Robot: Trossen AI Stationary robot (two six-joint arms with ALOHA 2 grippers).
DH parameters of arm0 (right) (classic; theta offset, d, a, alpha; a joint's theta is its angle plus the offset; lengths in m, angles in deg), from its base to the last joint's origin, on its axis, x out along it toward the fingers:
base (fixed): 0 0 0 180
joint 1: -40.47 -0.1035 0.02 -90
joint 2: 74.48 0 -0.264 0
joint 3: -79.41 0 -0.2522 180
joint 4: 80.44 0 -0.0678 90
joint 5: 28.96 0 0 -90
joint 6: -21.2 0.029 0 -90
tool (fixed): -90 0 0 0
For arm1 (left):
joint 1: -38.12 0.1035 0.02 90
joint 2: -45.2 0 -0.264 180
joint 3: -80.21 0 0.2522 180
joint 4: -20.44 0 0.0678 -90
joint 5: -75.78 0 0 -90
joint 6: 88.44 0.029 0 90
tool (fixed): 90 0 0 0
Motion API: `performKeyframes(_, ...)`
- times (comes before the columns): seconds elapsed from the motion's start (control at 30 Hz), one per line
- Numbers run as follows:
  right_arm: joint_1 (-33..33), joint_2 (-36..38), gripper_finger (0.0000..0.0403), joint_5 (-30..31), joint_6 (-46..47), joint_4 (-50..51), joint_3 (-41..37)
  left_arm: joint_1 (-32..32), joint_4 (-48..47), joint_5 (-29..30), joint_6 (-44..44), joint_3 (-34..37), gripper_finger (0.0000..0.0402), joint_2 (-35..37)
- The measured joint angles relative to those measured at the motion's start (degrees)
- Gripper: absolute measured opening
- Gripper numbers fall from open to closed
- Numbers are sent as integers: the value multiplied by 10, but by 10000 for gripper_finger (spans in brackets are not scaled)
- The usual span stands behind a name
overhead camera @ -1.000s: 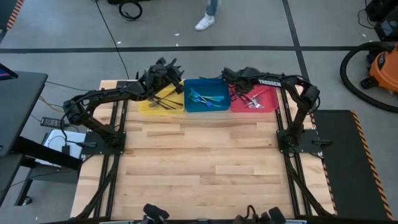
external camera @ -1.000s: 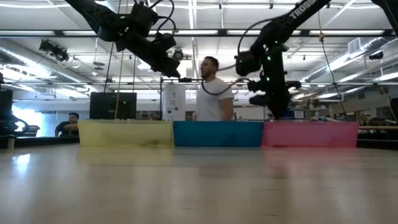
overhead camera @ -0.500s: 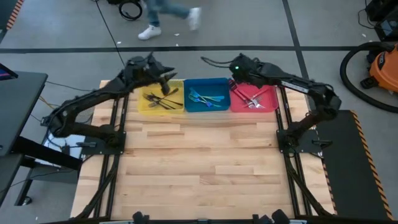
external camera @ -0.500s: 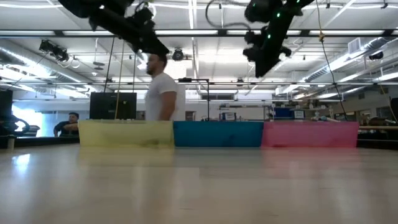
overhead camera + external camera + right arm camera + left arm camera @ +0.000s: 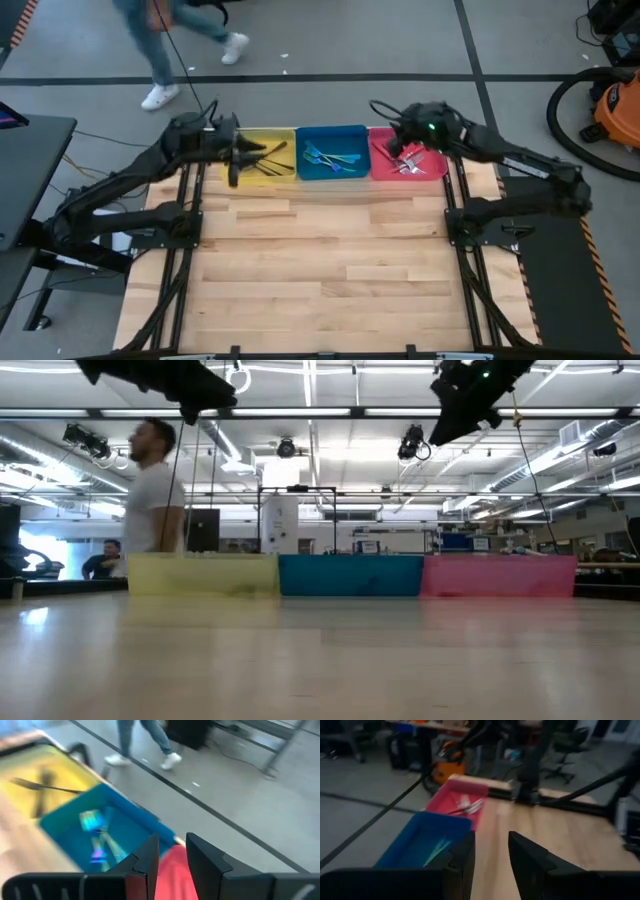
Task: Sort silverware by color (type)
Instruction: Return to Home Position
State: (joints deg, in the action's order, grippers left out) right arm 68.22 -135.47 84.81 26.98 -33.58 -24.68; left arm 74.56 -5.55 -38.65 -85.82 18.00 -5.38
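Three bins stand in a row at the table's far edge. The yellow bin (image 5: pixel 250 140) holds dark forks (image 5: pixel 270 160), the blue bin (image 5: pixel 333 133) holds blue-handled forks (image 5: pixel 330 157), and the pink bin (image 5: pixel 435 165) holds red-handled forks (image 5: pixel 405 162). My left gripper (image 5: pixel 255 152) hovers high over the yellow bin, pointing toward the table's right; its fingers (image 5: pixel 490 847) are a little apart and empty. My right gripper (image 5: pixel 398 135) hovers high over the pink bin's left part; its fingers (image 5: pixel 171 845) are also a little apart and empty. Both arms show at the top of the low view.
The bare wooden tabletop (image 5: pixel 330 260) stretches from the bins to the near edge. A person (image 5: pixel 150 490) walks on the floor behind the table's far left. An orange vacuum (image 5: pixel 610 105) stands off the table to the far right.
Both grippers have risen from the bins. My left gripper has gone from the yellow bin's far side toward the table's left and near. My right gripper has gone from the pink bin's left edge up and slightly right. The person behind has walked leftward.
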Motion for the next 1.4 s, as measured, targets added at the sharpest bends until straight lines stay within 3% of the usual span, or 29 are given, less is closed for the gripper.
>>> performKeyframes(0.13,-22,70,106,-47,8,-61,-80,-42,50,18,-26,78,119,81)
performKeyframes(0.3,-65,137,106,-85,32,-106,-158,-89,99,84,-53,189,119,182)
performKeyframes(0.63,-152,205,106,-89,31,-203,-296,-174,132,86,-30,350,119,329)
performKeyframes(0.87,-198,210,106,-89,31,-322,-395,-206,152,88,-24,399,119,362)
performKeyframes(1.4,-253,209,106,-89,-9,-539,-545,-251,191,88,-35,467,119,364)
